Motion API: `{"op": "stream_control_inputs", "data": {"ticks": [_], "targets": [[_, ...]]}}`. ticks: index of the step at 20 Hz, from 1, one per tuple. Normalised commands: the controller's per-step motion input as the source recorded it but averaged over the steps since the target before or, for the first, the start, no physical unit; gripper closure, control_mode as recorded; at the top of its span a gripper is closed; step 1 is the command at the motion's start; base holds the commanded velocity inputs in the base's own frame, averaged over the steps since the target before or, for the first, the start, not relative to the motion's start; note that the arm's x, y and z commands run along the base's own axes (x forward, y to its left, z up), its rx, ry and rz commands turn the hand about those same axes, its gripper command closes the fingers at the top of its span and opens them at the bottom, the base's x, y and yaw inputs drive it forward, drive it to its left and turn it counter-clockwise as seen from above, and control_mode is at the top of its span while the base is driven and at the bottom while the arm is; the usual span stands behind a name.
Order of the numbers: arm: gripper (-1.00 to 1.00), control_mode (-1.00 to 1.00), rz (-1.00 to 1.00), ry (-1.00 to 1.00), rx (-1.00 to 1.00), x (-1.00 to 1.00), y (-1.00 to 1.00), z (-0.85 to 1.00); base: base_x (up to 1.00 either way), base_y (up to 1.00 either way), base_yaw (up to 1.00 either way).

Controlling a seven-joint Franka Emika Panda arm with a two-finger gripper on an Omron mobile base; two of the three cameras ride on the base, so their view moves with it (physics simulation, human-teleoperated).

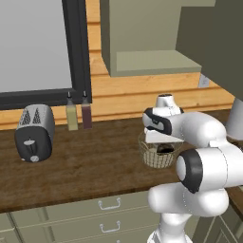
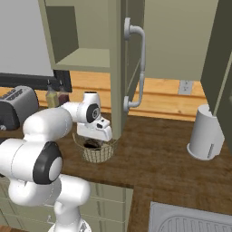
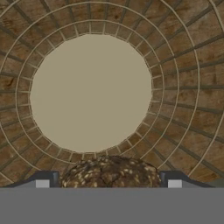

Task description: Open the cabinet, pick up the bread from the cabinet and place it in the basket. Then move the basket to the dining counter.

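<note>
The wire-mesh basket [image 1: 156, 160] [image 2: 98, 155] stands on the wooden worktop under the cabinet [image 1: 152, 61], whose door [image 2: 118, 68] hangs open with its silver bar handle [image 2: 141, 68] facing out. My gripper [image 3: 109, 181] reaches down into the basket from above. The dark, speckled bread [image 3: 111, 173] fills the gap between the two fingertips, and the gripper is open around it. From the base views the bread [image 1: 165, 149] [image 2: 93, 145] shows as a dark lump inside the basket, under the white hand. The basket's pale base [image 3: 92, 92] lies below. The dining counter is out of view.
A silver toaster [image 1: 34, 133] [image 2: 13, 106] sits at the left of the worktop, with two bottles [image 1: 72, 115] against the wall. A white cylindrical pot [image 2: 206, 133] stands to the right, a sink [image 2: 190, 219] lies at the front right. Pale drawers [image 1: 109, 204] run below.
</note>
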Motion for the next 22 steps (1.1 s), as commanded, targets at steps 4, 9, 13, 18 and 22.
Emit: {"op": "stream_control_inputs", "data": {"ticks": [4,9,13,18,22], "targets": [[-1.00,-1.00,0.01,0.00,0.00,0.01,0.00,0.00,0.00,0.00,0.00],[-1.00,-1.00,0.01,0.00,0.00,0.01,0.01,0.01,0.00,0.00,0.00],[-1.00,-1.00,0.00,-0.04,0.00,0.00,0.04,0.04,0.00,0.00,0.00],[-1.00,-1.00,0.00,-0.07,0.00,0.00,0.00,0.36,0.00,0.00,0.00],[-1.00,-1.00,-0.06,-0.13,0.00,-0.21,-0.07,0.66,0.00,0.00,0.00]]}}
